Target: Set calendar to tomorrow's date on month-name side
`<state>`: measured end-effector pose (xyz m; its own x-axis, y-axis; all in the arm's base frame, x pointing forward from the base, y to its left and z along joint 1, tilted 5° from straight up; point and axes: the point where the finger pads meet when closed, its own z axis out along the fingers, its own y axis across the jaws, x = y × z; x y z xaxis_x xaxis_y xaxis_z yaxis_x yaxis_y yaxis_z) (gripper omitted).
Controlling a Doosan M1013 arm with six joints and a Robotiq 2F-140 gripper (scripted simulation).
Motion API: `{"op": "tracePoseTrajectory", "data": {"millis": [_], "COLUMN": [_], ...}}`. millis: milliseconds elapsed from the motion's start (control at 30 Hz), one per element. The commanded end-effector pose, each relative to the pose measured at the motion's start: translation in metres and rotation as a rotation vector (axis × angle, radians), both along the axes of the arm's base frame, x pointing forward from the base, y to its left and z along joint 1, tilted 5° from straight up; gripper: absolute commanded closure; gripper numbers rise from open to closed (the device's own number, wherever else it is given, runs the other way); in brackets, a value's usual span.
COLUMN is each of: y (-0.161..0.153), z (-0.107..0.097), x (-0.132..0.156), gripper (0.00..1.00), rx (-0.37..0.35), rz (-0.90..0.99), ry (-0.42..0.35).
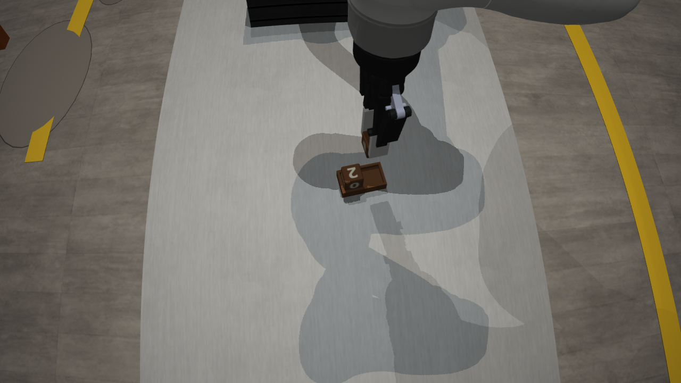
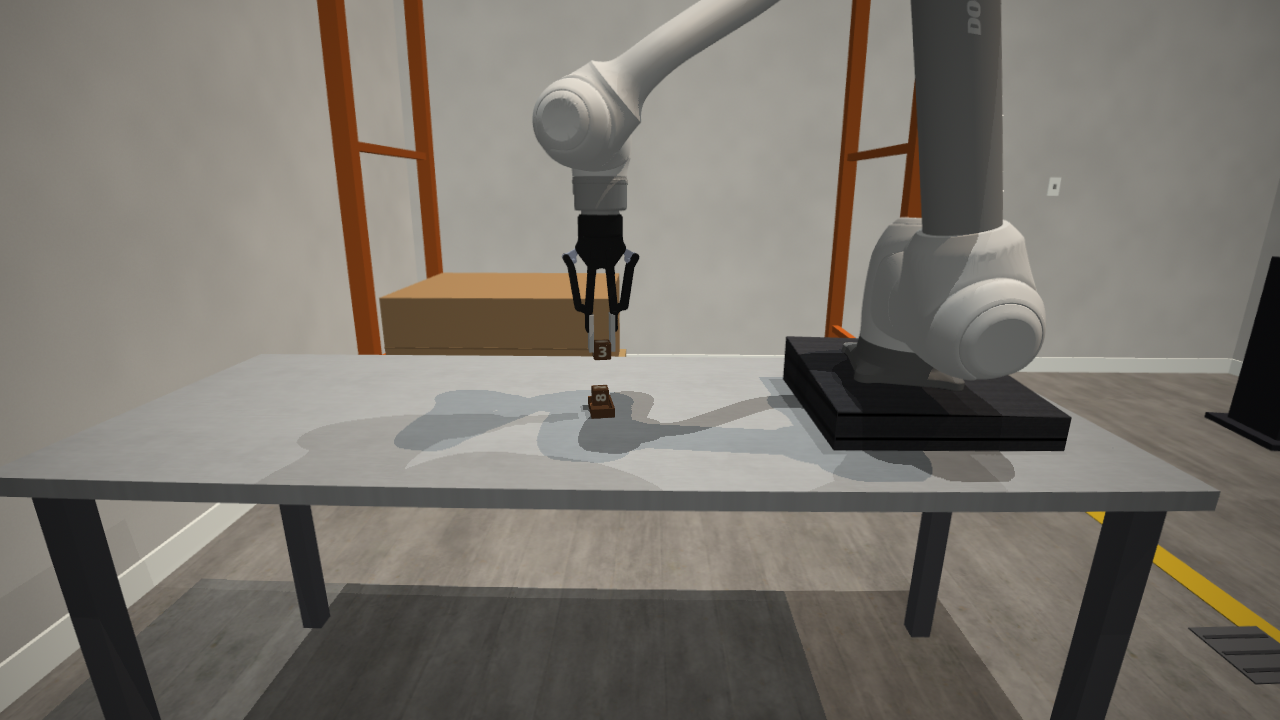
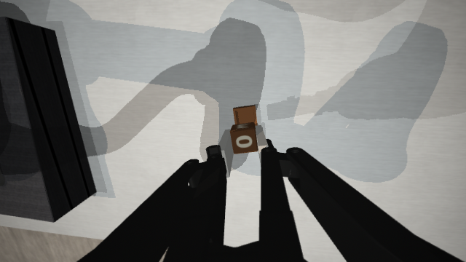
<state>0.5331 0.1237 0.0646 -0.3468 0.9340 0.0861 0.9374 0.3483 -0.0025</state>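
The brown cube with pale digits [image 1: 365, 143] [image 2: 602, 350] [image 3: 244, 141] is in the air, above the small brown rectangular tray [image 1: 371, 190] [image 2: 601, 410] [image 3: 248, 115] and well apart from it. The exterior view shows a 3 upright on one side of this cube; the wrist view shows a 0 on another.

In the top view, the tray's long axis runs roughly across the picture, its right end a little higher. A second brown cube [image 1: 351, 173] [image 2: 599, 394] occupies the left end, with a 2 on top and an 8 turned sideways towards the exterior camera. The bay beside it, at the right end, is open. That bay is what the coming move turns on: it appears below the claw and nearer the exterior camera than the seated cube (the height makes any sideways offset hard to judge).

The black two-finger claw [image 1: 371, 139] [image 2: 602, 338] [image 3: 244, 137] points down, its fingers fairly narrow and closed on the raised cube by their grey pads. It touches neither the tray nor the seated cube.

Farther out, the pale grey table [image 1: 214, 190] [image 2: 268, 402] [image 3: 127, 189] carries the tray and the black slab-like base [image 1: 295, 14] [image 2: 948, 434] [image 3: 40, 109]. I cannot read the month's name, so the target date stays uncertain. Lowering would call for squaring the held cube to the bay; a skewed entry could catch the rim or nudge its neighbour.
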Motion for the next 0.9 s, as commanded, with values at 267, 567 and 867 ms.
{"op": "tracePoseTrajectory", "data": {"millis": [267,567,867], "y": [0.001,0.002,0.004], "z": [0.001,-0.01,-0.039], "x": [0.003,0.002,0.001], "gripper": [0.84,0.84,0.84], "rx": [-0.004,-0.004,-0.004], "rz": [-0.008,-0.008,-0.008], "ry": [0.003,0.003,0.003]}}
